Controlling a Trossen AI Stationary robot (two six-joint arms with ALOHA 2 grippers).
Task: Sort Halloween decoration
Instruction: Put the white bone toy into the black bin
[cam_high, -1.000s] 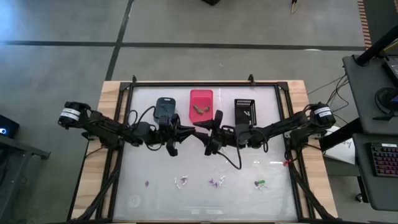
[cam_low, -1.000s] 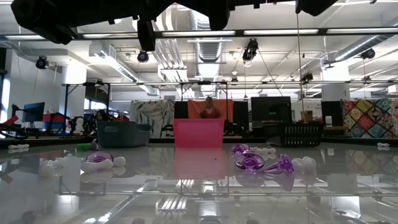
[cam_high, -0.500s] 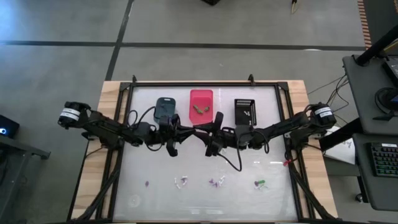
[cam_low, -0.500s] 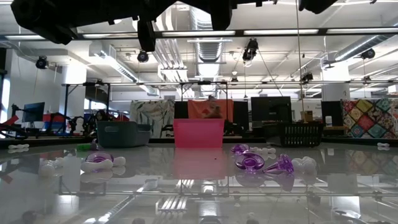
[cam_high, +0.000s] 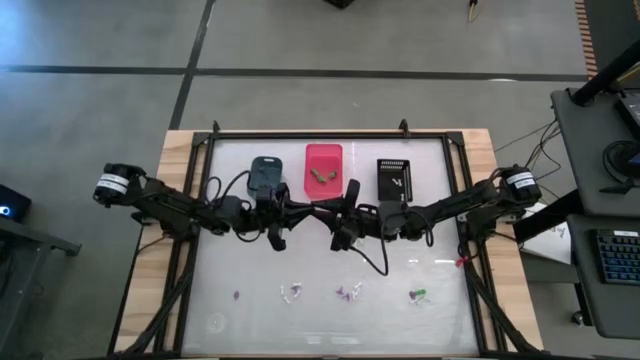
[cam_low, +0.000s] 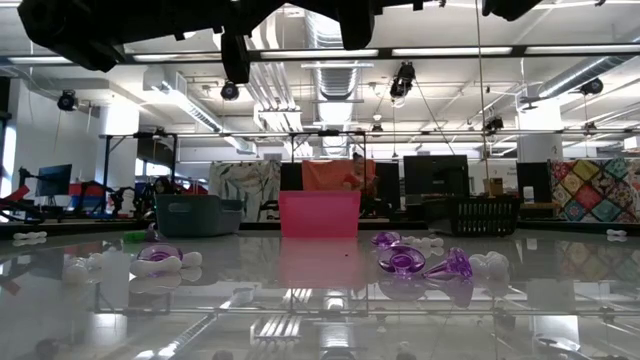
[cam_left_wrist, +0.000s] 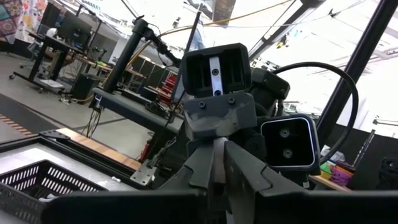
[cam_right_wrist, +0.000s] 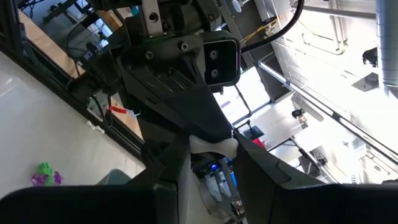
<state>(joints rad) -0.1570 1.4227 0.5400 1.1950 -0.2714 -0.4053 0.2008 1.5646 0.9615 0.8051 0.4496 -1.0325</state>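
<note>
From above, both arms reach in over the middle of the desk (cam_high: 440, 300) and meet tip to tip, the left claw (cam_high: 298, 211) facing the right claw (cam_high: 326, 212) just in front of the pink bin (cam_high: 323, 167). The blue-grey bin (cam_high: 267, 175) and the black bin (cam_high: 394, 178) flank the pink one. Loose trinkets (cam_high: 348, 292) lie in a spaced row near the front edge, well apart from the claws. At desk height, purple trinkets (cam_low: 400, 262) and pale ones lie in the foreground, with the three bins in a row behind them. Only dark parts of the arms cross the top edge here, and no claw tips show. Through the left wrist camera, the left claw (cam_left_wrist: 217, 155) is narrow, pinched on a white trinket (cam_left_wrist: 217, 165), with the other arm's head straight ahead. Through the right wrist camera, the right claw (cam_right_wrist: 213, 163) stands partly wide, its fingers (cam_right_wrist: 177, 180) astride that white trinket (cam_right_wrist: 213, 146) at the left claw's tip.
</note>
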